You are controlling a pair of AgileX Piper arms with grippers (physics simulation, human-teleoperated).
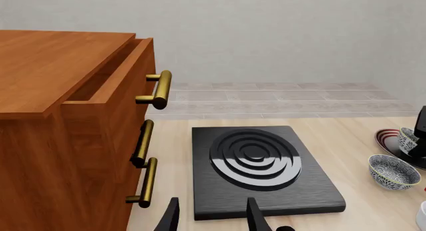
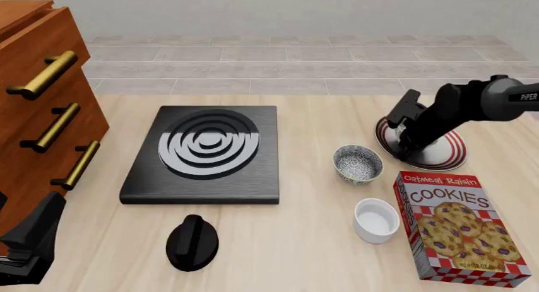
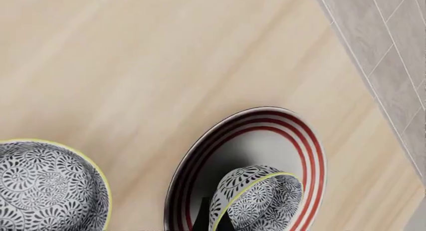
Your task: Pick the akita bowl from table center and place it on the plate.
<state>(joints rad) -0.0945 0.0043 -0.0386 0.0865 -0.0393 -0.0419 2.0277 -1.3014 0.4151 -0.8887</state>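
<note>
Two grey-blue patterned bowls are seen: one akita bowl (image 3: pixel 256 201) is held tilted over the red-striped white plate (image 3: pixel 293 136) by the right gripper (image 3: pixel 214 218), clamped on its rim, presumably for lowering. Its twin (image 2: pixel 358 163) sits just beside. The left gripper (image 1: pixel 211 216) hangs open, empty, near the black hob (image 1: pixel 263 168).

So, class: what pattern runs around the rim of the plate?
Dark red concentric stripes on white; the plate shows best in the right wrist view.
</note>
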